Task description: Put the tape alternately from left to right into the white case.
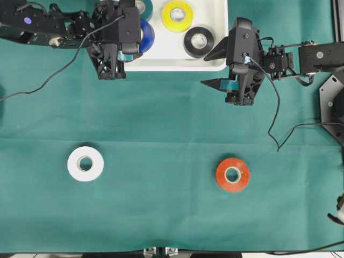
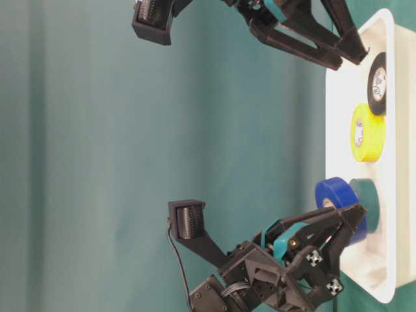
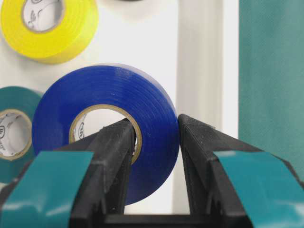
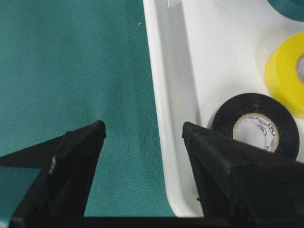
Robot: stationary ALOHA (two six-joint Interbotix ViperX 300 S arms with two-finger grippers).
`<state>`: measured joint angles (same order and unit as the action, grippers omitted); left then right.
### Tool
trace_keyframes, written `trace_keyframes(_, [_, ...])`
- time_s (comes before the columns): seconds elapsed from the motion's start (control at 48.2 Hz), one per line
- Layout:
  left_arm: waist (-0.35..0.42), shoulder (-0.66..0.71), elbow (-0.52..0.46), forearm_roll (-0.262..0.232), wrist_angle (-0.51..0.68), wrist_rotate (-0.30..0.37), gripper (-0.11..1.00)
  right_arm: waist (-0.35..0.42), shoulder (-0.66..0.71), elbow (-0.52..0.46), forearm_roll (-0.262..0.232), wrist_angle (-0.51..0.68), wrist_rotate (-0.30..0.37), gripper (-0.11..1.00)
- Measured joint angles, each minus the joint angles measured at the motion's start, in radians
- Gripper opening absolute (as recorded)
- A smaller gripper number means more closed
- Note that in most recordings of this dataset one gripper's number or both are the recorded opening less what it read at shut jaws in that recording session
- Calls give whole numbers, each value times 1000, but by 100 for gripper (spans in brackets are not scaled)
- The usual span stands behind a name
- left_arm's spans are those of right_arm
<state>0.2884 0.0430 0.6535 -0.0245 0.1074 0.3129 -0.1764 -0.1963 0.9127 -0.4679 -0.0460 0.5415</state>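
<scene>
Teal roll [image 1: 144,6] cut off by the overhead edge, blue roll [image 1: 146,35] perhaps half hidden beneath the left hand [image 1: 112,72]

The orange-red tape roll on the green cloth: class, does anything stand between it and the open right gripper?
Nothing visible does. Only bare green cloth separates the orange-red tape roll from the open right gripper, which hangs beside the white plastic case.

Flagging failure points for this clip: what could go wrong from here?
The left gripper holds the blue roll by one wall only, so it could tilt or land on the teal roll beside it. The open right gripper straddles the white case rim and might bump it.
</scene>
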Motion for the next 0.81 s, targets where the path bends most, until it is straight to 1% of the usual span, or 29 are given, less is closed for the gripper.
trace_keyframes(0.539, [0,2,0,2,0,-3,-1,0,0,0,0,-2,0,74])
trace_keyframes(0.622, [0,2,0,2,0,-3,10,0,0,0,2,-2,0,74])
trace_keyframes(0.705, [0,2,0,2,0,-3,31,0,0,0,2,-2,0,74])
trace_keyframes(0.809, [-2,2,5,2,0,-3,62,0,0,0,2,-2,0,74])
